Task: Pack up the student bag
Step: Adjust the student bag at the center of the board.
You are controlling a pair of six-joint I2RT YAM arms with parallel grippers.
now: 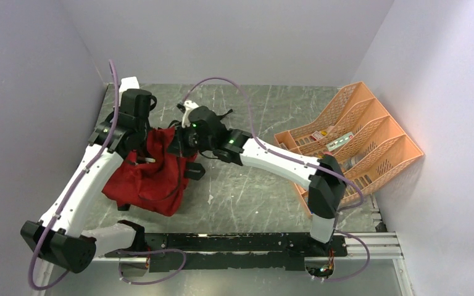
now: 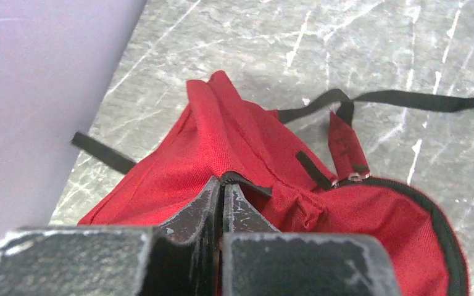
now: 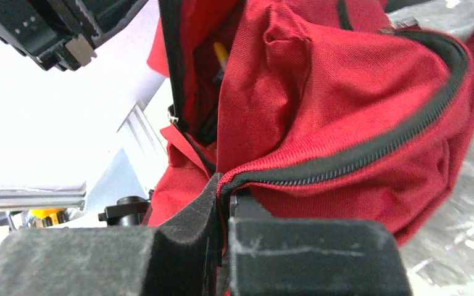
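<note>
— Dark red student bag (image 1: 151,176) in the top cam, where's it sit exactly?

— Left-centre of the grey table (image 1: 253,191), slumped btw the two arms. The left gripper (image 1: 137,137) is down on its top-left edge and the right gripper (image 1: 182,145) is on its top-right edge. The orange organiser (image 1: 370,139) is well apart, over by the right wall. Can't judge the jaws from up there tbh.

— Left wrist cam?

— Jaws pinched together on the bag's rim, w/ the black zipper trim (image 2: 247,182) right at the tips. Rest of the bag spreads out beyond them. A black strap (image 2: 407,98) trails over the table, and the side wall (image 2: 37,92) is just beside the bag.

— And right wrist?

— Jaws clamped on fabric + zipper trim at the mouth edge. Bag fills most of the view, mouth gaping a bit on the left. There's sth yellow (image 3: 221,54) poking up inside, can't tell what. Part of the other arm (image 3: 55,31) shows top left.
</note>
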